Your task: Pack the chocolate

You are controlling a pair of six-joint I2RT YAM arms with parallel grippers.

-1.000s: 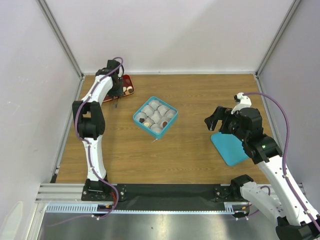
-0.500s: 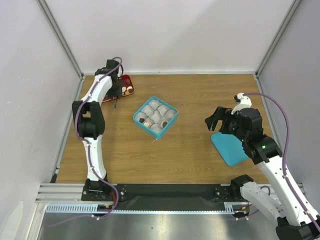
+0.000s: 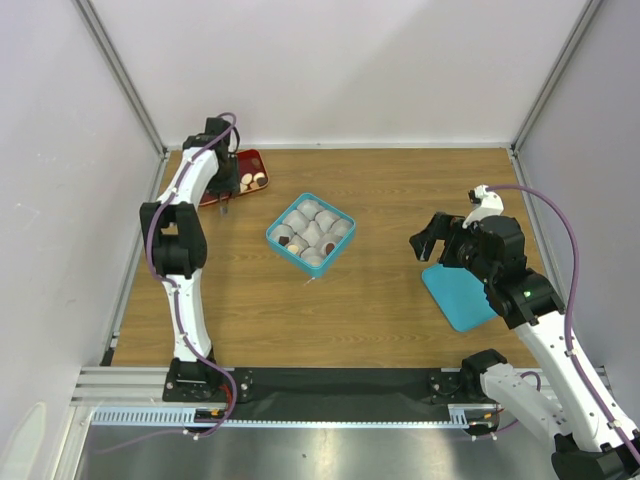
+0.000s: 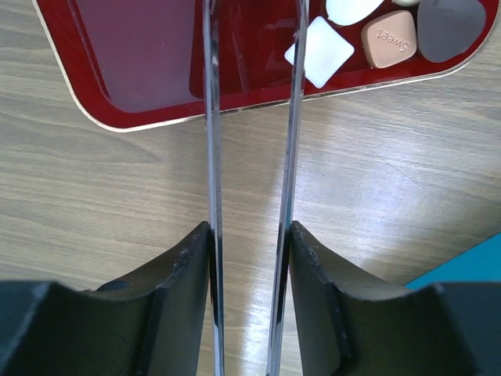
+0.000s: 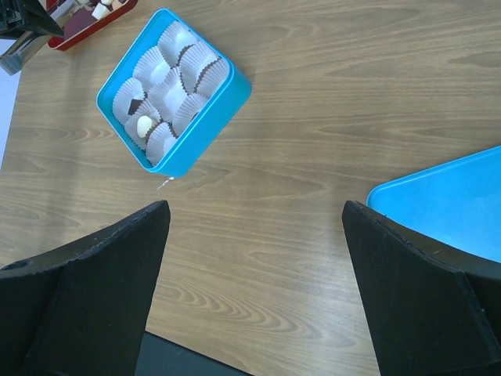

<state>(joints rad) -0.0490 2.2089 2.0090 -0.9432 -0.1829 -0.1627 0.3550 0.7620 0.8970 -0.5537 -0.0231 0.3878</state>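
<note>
The chocolates lie at the right end of the red tray (image 4: 133, 70): a tan piece stamped "Sweet" (image 4: 389, 48), a white square piece (image 4: 319, 52) and a dark piece (image 4: 452, 23). My left gripper (image 4: 250, 235) is shut on metal tongs (image 4: 211, 157), whose two blades stand apart over the tray with nothing between them where they show; their tips are out of frame. From above, the left gripper (image 3: 226, 188) is at the tray's (image 3: 250, 158) near edge. The teal box (image 3: 275, 238) holds white paper cups, a few with chocolate (image 5: 144, 125). My right gripper (image 3: 432, 243) is open and empty.
The teal lid (image 3: 458, 293) lies flat at the right, below my right gripper, and also shows in the right wrist view (image 5: 446, 204). The teal box (image 5: 227, 102) sits mid-table. White walls and metal posts close in the back and sides.
My left gripper has shifted a little to the left, so more of the red tray and its chocolates shows. The right arm has not moved.
</note>
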